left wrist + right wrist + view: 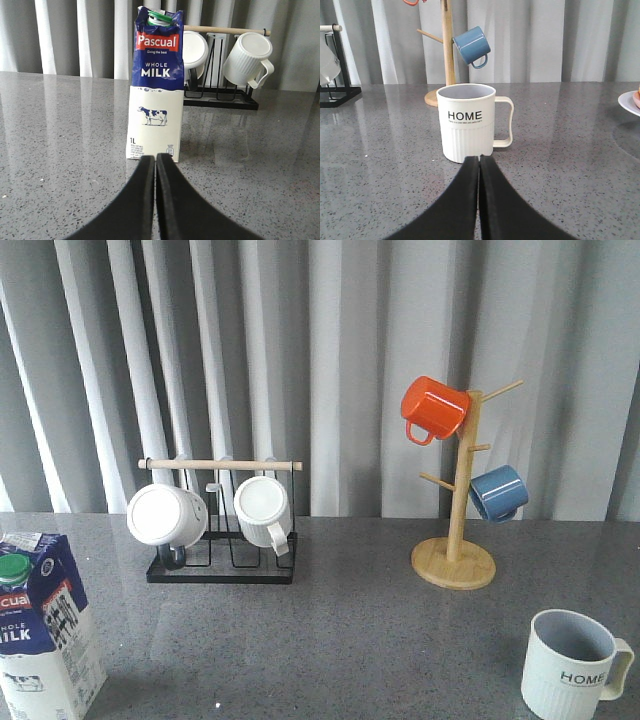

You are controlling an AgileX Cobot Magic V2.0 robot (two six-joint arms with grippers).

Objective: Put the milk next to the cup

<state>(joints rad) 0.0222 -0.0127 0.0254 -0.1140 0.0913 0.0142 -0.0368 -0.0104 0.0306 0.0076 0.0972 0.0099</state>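
Two labels read: milk "Pascual", cup "HOME".

One milk carton, one HOME mug, two white mugs on one rack, one orange mug, one blue mug, one wooden mug tree are counted

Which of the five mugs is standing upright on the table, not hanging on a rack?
The HOME mug, front right on the table. The two white mugs hang on the black rack; the orange mug and blue mug hang on the wooden tree.
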